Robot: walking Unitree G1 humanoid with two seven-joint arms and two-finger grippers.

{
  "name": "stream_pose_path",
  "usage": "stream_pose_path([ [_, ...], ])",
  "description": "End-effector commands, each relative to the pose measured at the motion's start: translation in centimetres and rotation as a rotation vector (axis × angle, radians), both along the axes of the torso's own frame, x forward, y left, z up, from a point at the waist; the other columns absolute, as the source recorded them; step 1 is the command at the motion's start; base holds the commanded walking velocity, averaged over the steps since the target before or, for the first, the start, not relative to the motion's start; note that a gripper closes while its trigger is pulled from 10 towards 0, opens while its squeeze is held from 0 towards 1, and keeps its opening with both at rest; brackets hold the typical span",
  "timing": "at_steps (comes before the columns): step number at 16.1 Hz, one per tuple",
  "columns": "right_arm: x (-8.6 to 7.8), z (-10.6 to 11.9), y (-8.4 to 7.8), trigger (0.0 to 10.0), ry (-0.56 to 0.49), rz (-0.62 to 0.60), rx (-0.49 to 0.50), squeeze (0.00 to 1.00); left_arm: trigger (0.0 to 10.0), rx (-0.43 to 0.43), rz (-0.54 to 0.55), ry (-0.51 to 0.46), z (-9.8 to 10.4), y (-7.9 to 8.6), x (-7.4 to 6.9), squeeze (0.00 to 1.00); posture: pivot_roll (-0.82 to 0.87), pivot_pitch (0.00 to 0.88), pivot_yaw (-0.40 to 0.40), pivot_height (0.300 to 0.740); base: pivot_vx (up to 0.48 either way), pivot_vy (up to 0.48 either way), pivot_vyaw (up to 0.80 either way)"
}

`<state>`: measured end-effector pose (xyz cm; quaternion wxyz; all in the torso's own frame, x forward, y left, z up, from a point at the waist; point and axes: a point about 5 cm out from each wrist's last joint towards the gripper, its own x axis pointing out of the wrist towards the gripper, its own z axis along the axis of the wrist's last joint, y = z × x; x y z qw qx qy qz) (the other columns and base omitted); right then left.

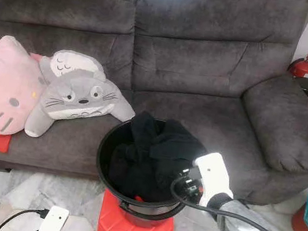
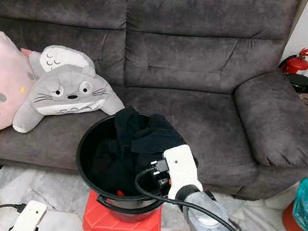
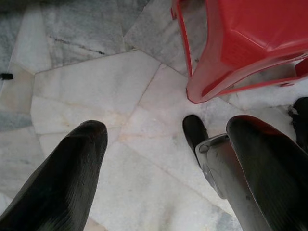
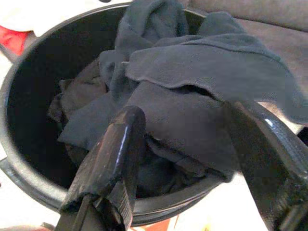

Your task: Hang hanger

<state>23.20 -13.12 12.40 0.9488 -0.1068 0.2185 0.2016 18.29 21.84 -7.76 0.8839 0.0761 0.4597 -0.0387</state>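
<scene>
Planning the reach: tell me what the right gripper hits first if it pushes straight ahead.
Most likely the dark clothes heaped in the black bucket. The right gripper, jaws open, points right at the pile above the near rim; exact depth is unclear.

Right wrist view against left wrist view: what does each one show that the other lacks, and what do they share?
The right wrist view has the right gripper, open, poised over dark clothes heaped in a black bucket, with grey sofa fabric behind. The left wrist view has the left gripper, also open, hanging above the marble floor, with the side of the red stool nearby. Shared: a pair of black fingers spread apart, holding nothing; no hanger can be made out in either.
</scene>
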Motion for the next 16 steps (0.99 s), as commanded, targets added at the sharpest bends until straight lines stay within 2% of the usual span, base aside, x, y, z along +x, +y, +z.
stream_pose_path([
  [1, 0.2, 0.4, -0.1, 10.0, -0.018, -0.023, 0.004, 0.00, 10.0, 0.022, -0.019, 0.012, 0.0, 0.4, -0.2, 0.00, -0.18, 0.000, 0.098, 0.740, 0.000, 0.000, 0.00],
  [4, 0.7, 0.4, -1.5, 10.0, -0.027, -0.122, -0.008, 0.00, 10.0, 0.023, -0.025, 0.015, -0.1, 0.3, -0.3, 0.00, -0.18, 0.000, 0.097, 0.740, 0.000, 0.000, 0.00],
  [7, 0.6, 0.1, -1.4, 10.0, -0.011, -0.111, -0.017, 0.00, 10.0, 0.025, -0.026, 0.017, -0.1, 0.4, -0.3, 0.00, -0.18, 0.000, 0.096, 0.740, 0.000, 0.000, 0.00],
  [11, 0.2, -0.4, -0.5, 10.0, 0.022, -0.074, -0.006, 0.00, 10.0, 0.031, -0.031, 0.022, -0.1, 0.5, -0.5, 0.00, -0.18, 0.000, 0.100, 0.740, 0.000, 0.000, 0.00],
  [14, 0.8, -0.4, -0.9, 10.0, 0.020, -0.076, -0.019, 0.00, 10.0, 0.031, -0.034, 0.023, -0.2, 0.4, -0.5, 0.00, -0.18, 0.000, 0.100, 0.740, 0.000, 0.000, 0.00],
  [16, 1.7, -0.4, -1.4, 10.0, 0.003, -0.104, -0.027, 0.00, 10.0, 0.031, -0.037, 0.027, -0.3, 0.2, -0.6, 0.00, -0.18, 0.000, 0.099, 0.740, 0.000, 0.000, 0.00],
])
